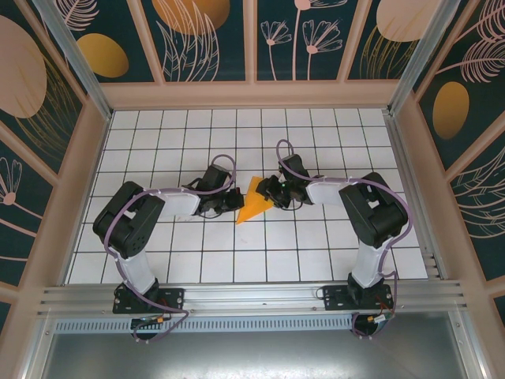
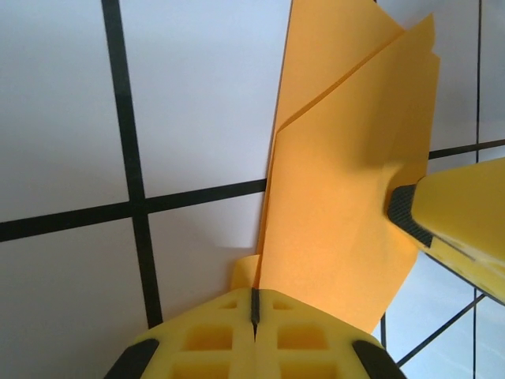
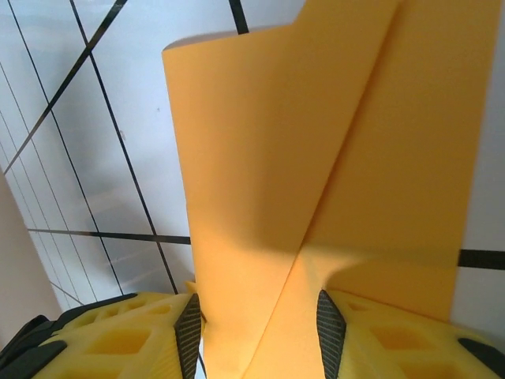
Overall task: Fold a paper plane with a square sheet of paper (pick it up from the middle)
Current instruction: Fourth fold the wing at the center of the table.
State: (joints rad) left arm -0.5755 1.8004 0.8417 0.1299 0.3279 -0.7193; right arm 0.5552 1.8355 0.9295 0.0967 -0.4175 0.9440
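The bright-orange paper (image 1: 254, 207) is folded into a pointed wedge, tip toward the near left, at the middle of the white grid table (image 1: 316, 253). My left gripper (image 1: 234, 199) reaches it from the left. In the left wrist view its jaws (image 2: 254, 304) are shut on the paper's (image 2: 339, 221) near edge, with the creased flaps lying nearly flat beyond. My right gripper (image 1: 271, 193) comes from the right. In the right wrist view its jaws (image 3: 259, 332) stand open, one on each side of a raised fold of the paper (image 3: 316, 158). One yellow right finger (image 2: 458, 209) presses on the paper.
Patterned walls with a wooden rim (image 1: 252, 95) enclose the table on three sides. An aluminium rail (image 1: 252, 296) runs along the near edge by both arm bases. Bare tiles lie behind and in front of the paper.
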